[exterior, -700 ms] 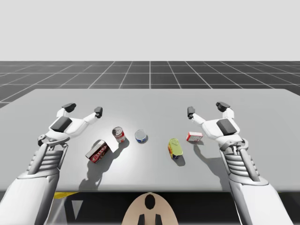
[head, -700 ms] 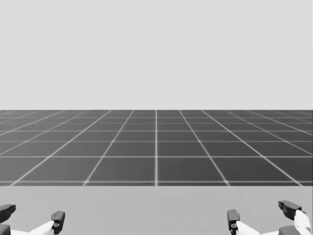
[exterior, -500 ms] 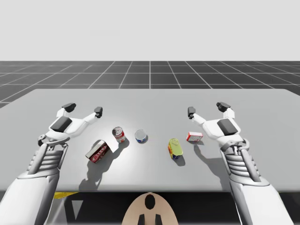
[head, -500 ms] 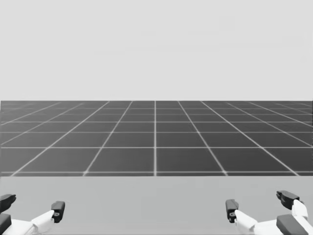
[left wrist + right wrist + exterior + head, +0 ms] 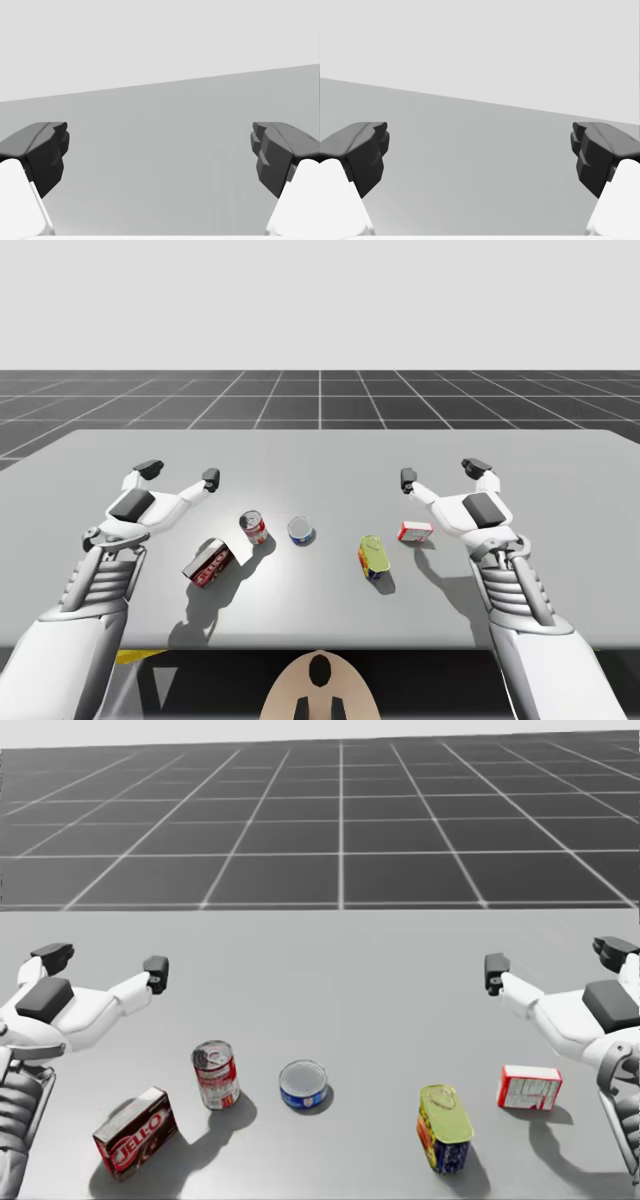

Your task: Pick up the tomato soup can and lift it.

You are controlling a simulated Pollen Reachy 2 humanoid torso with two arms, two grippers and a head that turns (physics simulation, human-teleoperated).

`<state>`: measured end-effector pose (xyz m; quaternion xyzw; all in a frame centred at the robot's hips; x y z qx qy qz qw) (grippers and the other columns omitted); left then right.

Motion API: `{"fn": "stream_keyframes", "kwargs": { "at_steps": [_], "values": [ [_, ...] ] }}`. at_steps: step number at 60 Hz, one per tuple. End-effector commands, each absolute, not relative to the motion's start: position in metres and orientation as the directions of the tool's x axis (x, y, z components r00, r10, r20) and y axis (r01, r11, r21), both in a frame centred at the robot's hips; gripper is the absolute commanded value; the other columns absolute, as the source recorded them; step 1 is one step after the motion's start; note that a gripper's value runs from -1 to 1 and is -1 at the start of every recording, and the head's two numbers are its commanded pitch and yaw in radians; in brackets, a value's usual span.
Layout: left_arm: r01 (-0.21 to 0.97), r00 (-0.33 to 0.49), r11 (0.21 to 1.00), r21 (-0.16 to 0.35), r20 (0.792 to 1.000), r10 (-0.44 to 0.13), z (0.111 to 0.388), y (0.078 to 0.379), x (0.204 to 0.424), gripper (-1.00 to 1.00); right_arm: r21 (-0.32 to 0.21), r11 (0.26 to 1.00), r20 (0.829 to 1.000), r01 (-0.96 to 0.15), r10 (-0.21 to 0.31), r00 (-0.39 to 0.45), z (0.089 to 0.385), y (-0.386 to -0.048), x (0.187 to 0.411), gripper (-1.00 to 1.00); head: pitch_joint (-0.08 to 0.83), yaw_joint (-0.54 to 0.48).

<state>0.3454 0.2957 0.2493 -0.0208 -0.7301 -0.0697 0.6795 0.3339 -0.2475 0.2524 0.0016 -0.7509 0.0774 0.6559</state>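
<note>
The red and white tomato soup can (image 5: 253, 527) (image 5: 216, 1075) stands upright on the grey table (image 5: 330, 455), left of centre. My left gripper (image 5: 178, 473) (image 5: 104, 966) hovers open behind and to the left of the can, apart from it. My right gripper (image 5: 441, 472) (image 5: 555, 960) is open over the table's right part. In the left wrist view the left gripper (image 5: 160, 155) holds nothing, with bare table ahead. The right gripper (image 5: 480, 155) in the right wrist view is likewise wide apart over bare table.
A dark red box (image 5: 208, 563) (image 5: 134, 1131) lies front left of the can. A low blue can (image 5: 301, 531) (image 5: 303, 1083) sits to its right. A yellow-green tin (image 5: 373, 557) (image 5: 444, 1125) and a small red-white box (image 5: 414, 531) (image 5: 529, 1087) lie toward the right.
My head has turned downward, so the head view now takes in the table and the objects. Both arms stay where they were.
</note>
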Motion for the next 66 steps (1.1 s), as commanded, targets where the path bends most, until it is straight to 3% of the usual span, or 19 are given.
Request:
{"fn": "stream_keyframes", "kwargs": {
  "at_steps": [1, 23, 30, 40, 50, 56, 60, 66],
  "values": [
    [0.13, -0.077, 0.989, 0.073, 0.995, -0.063, 0.249, 0.295, 0.346, -1.0, -0.117, 0.988, 0.985, -0.103, 0.102, -0.139, 0.253, -0.248, 0.334, -1.0, 0.47, 0.07],
    [0.138, -0.068, 0.988, 0.071, 0.996, -0.062, 0.246, 0.295, 0.348, -1.0, -0.113, 0.988, 0.985, -0.108, 0.097, -0.146, 0.255, -0.247, 0.333, -1.0, 0.6, 0.27],
    [0.147, -0.063, 0.987, 0.062, 0.997, -0.053, 0.246, 0.295, 0.348, -1.0, -0.111, 0.988, 0.985, -0.109, 0.095, -0.146, 0.255, -0.247, 0.333, -1.0, 0.624, 0.28],
    [0.224, -0.055, 0.974, 0.012, 0.999, 0.001, 0.256, 0.292, 0.34, -1.0, -0.11, 0.988, 0.985, -0.109, 0.094, -0.144, 0.255, -0.246, 0.333, -1.0, 0.629, 0.27],
    [0.376, 0.03, 0.926, -0.023, 0.999, 0.012, 0.267, 0.292, 0.327, -1.0, -0.119, 0.988, 0.984, -0.103, 0.103, -0.147, 0.254, -0.246, 0.334, -1.0, 0.624, 0.26],
    [0.453, 0.054, 0.891, 0.024, 0.997, -0.054, 0.273, 0.29, 0.316, -1.0, -0.122, 0.987, 0.984, -0.107, 0.106, -0.144, 0.253, -0.246, 0.334, -1.0, 0.622, 0.26],
    [0.502, 0.094, 0.865, 0.003, 0.994, -0.058, 0.275, 0.287, 0.311, -1.0, -0.124, 0.986, 0.983, -0.113, 0.107, -0.148, 0.253, -0.246, 0.334, -1.0, 0.618, 0.26],
    [0.565, 0.177, 0.825, 0.015, 0.974, -0.139, 0.274, 0.284, 0.306, -1.0, -0.125, 0.985, 0.982, -0.117, 0.106, -0.156, 0.254, -0.246, 0.334, -1.0, 0.618, 0.27]
  ]
}}
